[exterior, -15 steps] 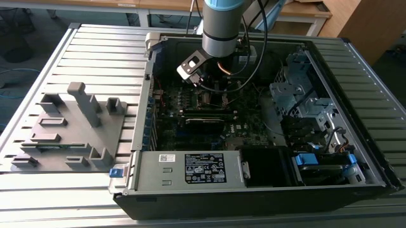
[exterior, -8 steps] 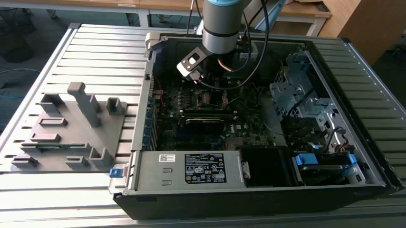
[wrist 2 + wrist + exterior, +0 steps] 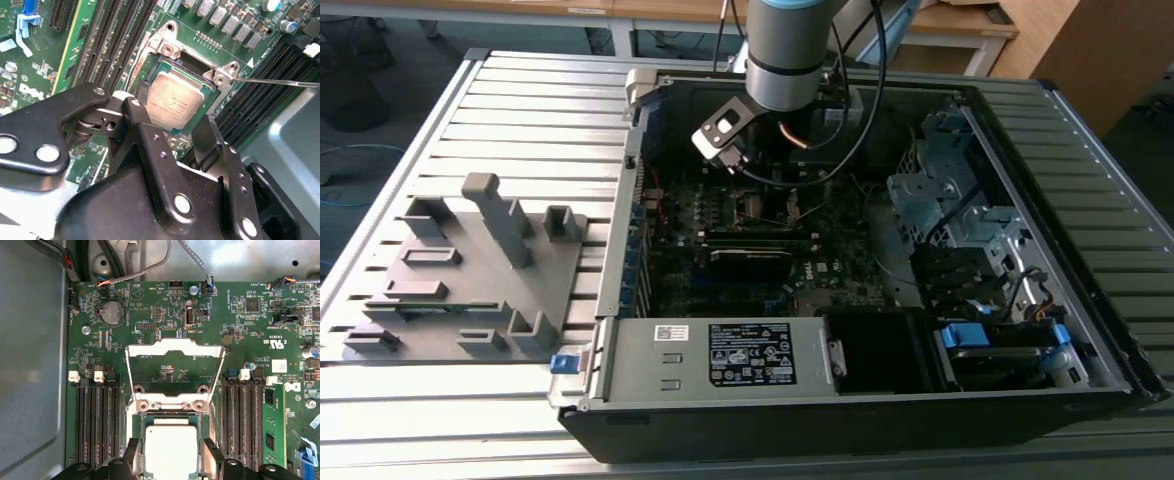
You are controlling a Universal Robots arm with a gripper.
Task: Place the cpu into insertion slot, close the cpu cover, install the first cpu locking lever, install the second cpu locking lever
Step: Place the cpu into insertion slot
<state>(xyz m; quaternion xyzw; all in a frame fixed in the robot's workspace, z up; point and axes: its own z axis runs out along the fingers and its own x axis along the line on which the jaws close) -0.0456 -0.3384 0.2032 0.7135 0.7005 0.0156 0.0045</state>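
Note:
The cpu (image 3: 170, 450) (image 3: 175, 102), a silver square chip, lies flat in the insertion slot (image 3: 172, 416) on the green motherboard (image 3: 165, 315). My gripper (image 3: 171, 452) (image 3: 172, 110) stands open just above it. Its black fingers (image 3: 142, 95) straddle the chip, one on each side, with a narrow gap to its edges. The cpu cover (image 3: 174, 351), a silvery frame, is swung up on its hinge beyond the socket. A thin wire locking lever (image 3: 275, 81) sticks out sideways from the socket corner. In the exterior view the arm (image 3: 787, 60) reaches down into the open computer case (image 3: 1067, 120).
Long black memory slots (image 3: 97, 425) flank the socket on both sides, and a green memory stick (image 3: 272, 430) stands in one. A power supply (image 3: 734, 355) and drive cage (image 3: 961, 210) crowd the case. A grey fixture (image 3: 467, 270) sits on the slatted table at the exterior view's left.

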